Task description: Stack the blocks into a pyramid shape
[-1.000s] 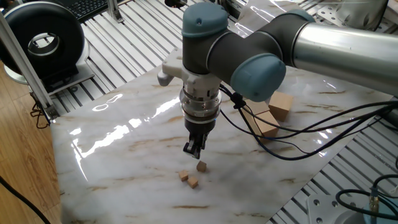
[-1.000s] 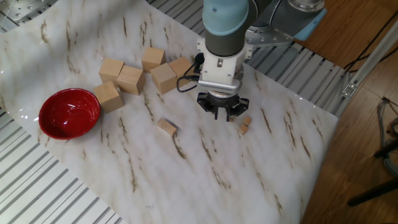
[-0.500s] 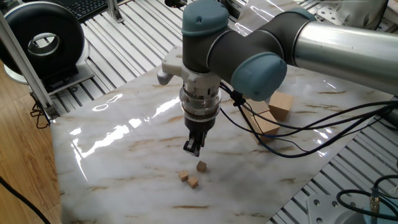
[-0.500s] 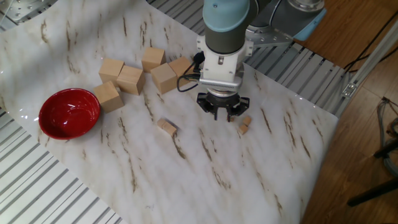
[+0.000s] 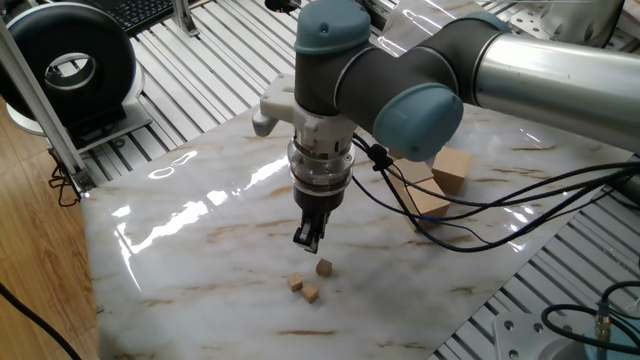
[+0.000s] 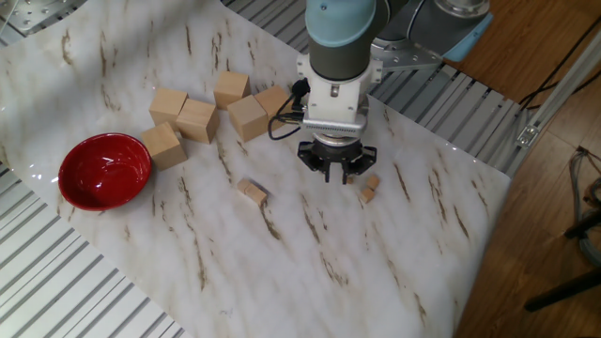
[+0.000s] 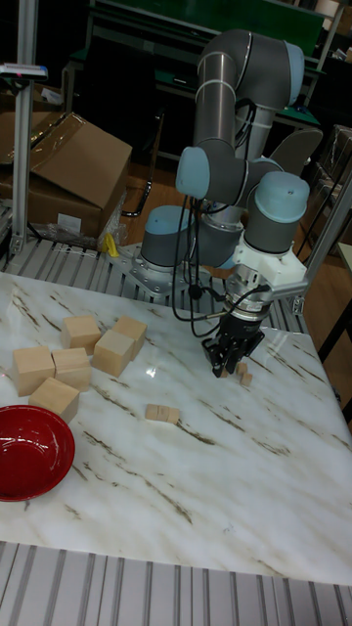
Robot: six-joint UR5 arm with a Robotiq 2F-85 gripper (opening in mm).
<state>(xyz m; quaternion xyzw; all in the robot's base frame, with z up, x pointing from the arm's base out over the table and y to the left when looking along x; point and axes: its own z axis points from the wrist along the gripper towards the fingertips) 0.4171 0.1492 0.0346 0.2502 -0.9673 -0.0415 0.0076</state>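
Slightly higher than a second ago, the gripper (image 5: 309, 240) hangs over the marble table (image 5: 200, 250), fingers partly open, holding nothing. Three tiny blocks (image 5: 310, 284) lie clustered just below it, unstacked; two more lie apart.

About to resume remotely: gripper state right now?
Gripper: above the table, fingers partly open, nothing visibly held.
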